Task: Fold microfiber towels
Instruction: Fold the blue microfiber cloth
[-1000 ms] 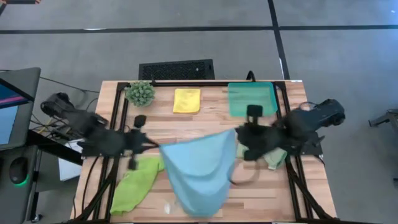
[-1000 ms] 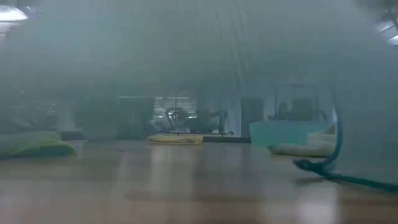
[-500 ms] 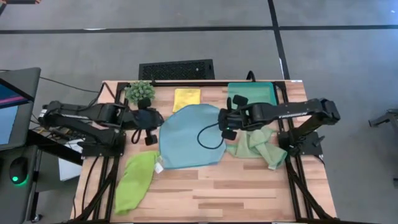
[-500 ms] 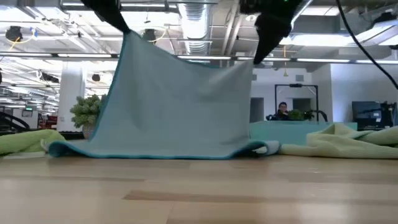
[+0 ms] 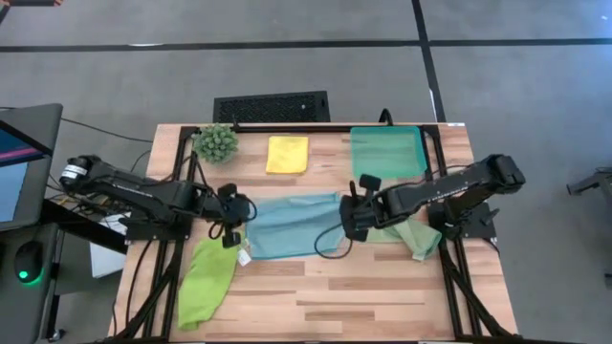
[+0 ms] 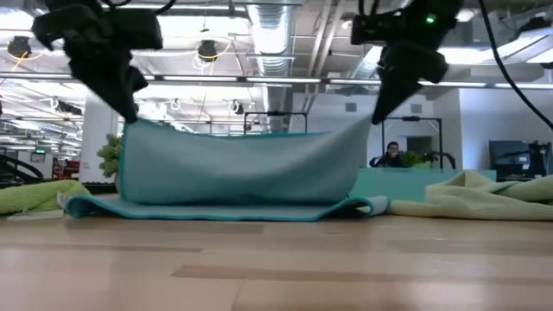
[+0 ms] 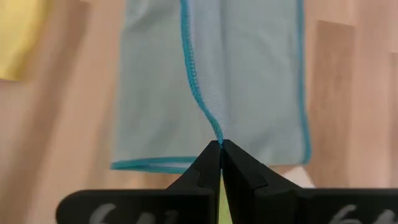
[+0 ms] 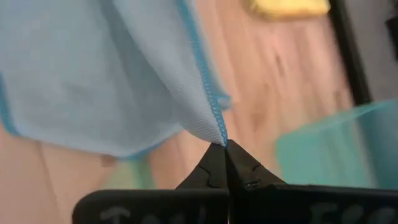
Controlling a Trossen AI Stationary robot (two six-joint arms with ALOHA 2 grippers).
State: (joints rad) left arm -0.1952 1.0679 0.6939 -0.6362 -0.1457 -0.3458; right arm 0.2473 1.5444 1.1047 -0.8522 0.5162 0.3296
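Half a second ago the light blue towel (image 5: 287, 224) lay spread wide and rounded on the table (image 5: 363, 296), reaching up almost to the yellow towel (image 5: 288, 154); now it shows as a shorter band well below the yellow towel, its far edge carried over toward the near one; the left claw (image 5: 232, 217) is pinched tight on one upper corner and the right claw (image 5: 348, 214) is pinched tight on the other, both lower than before, with the lifted layer hanging between them over the layer that lies flat; this reads as the first fold nearly laid, with the corners yet to be set down and let go; the lime green towel (image 5: 206, 282) lies crumpled below and left of the blue one; the pale sage towel (image 5: 413, 236) lies bunched to its right, under the right arm; neither looks folded.
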